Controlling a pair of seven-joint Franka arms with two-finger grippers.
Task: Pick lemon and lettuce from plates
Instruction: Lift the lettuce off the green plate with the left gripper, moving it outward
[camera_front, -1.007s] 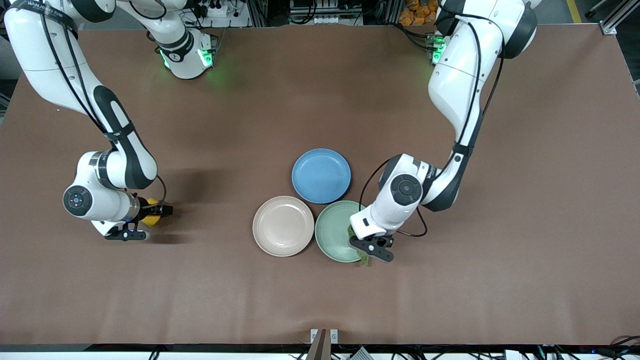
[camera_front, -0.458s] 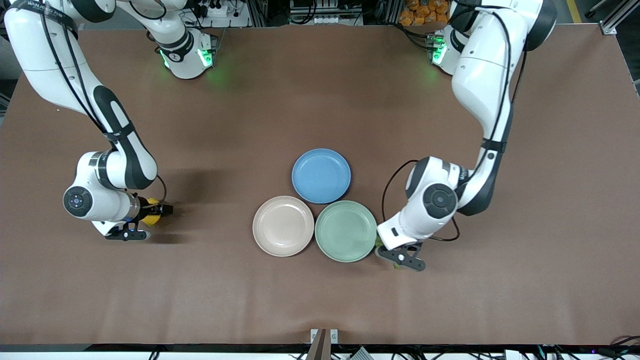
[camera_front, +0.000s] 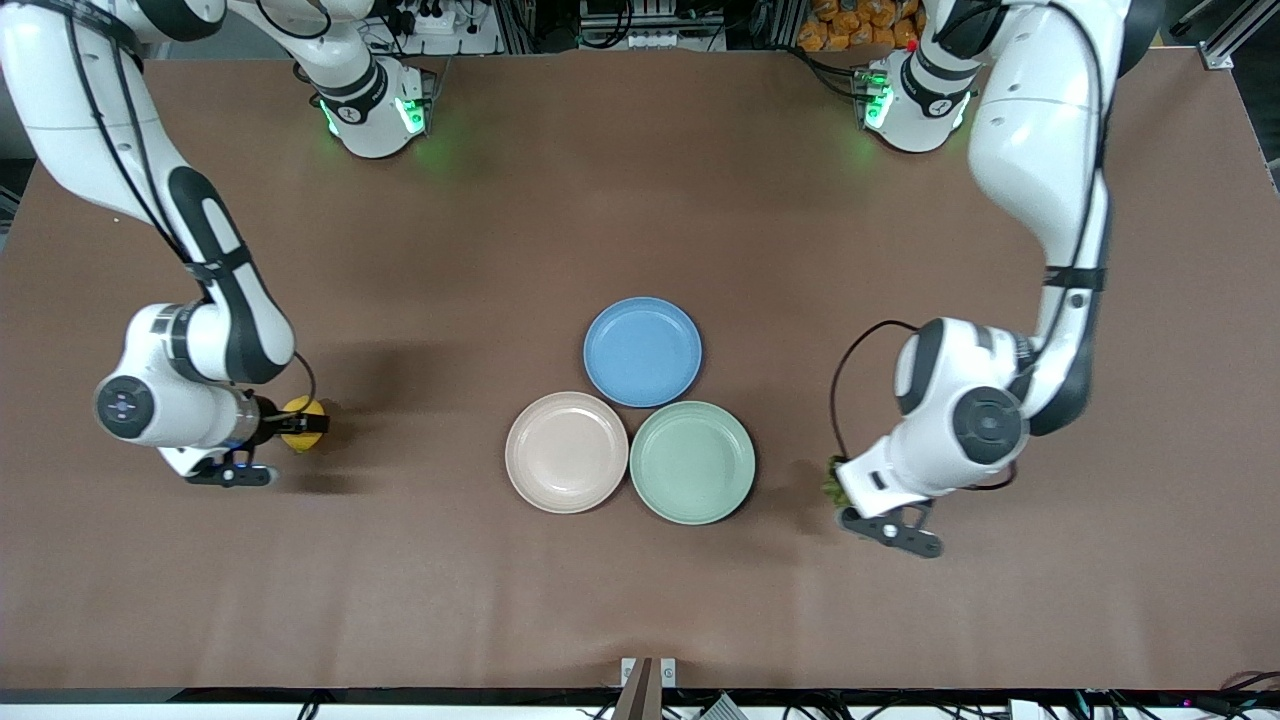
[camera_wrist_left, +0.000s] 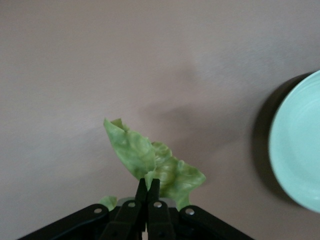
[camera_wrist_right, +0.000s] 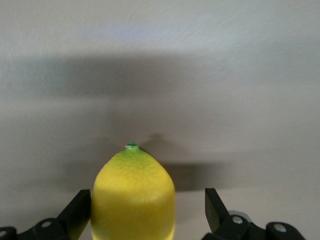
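Lettuce (camera_wrist_left: 155, 165) hung pinched in my left gripper (camera_wrist_left: 148, 187), whose fingers were clamped tight on the leaf's stem end over bare table (camera_front: 640, 200), toward the left arm's end and just clear of the mint green plate (camera_front: 692, 462). From the front camera only a dark green scrap of the leaf (camera_front: 831, 481) showed beside my left gripper (camera_front: 868, 512); the wrist housing hid the rest. In the left wrist view the plate (camera_wrist_left: 299, 145) was cut off at the frame's edge.

My right gripper (camera_wrist_right: 148, 210) stood spread wide, the lemon (camera_wrist_right: 133, 192) lying between its fingers, pressed against one finger (camera_wrist_right: 79, 212) with a clear gap to the other. Whether the lemon rested on the table I could not tell for certain. The front camera showed the lemon (camera_front: 300, 423) partly covered by my right gripper (camera_front: 290, 425), well apart from the beige-pink plate (camera_front: 566, 452) and blue plate (camera_front: 642, 351), which sat grouped with the mint one.
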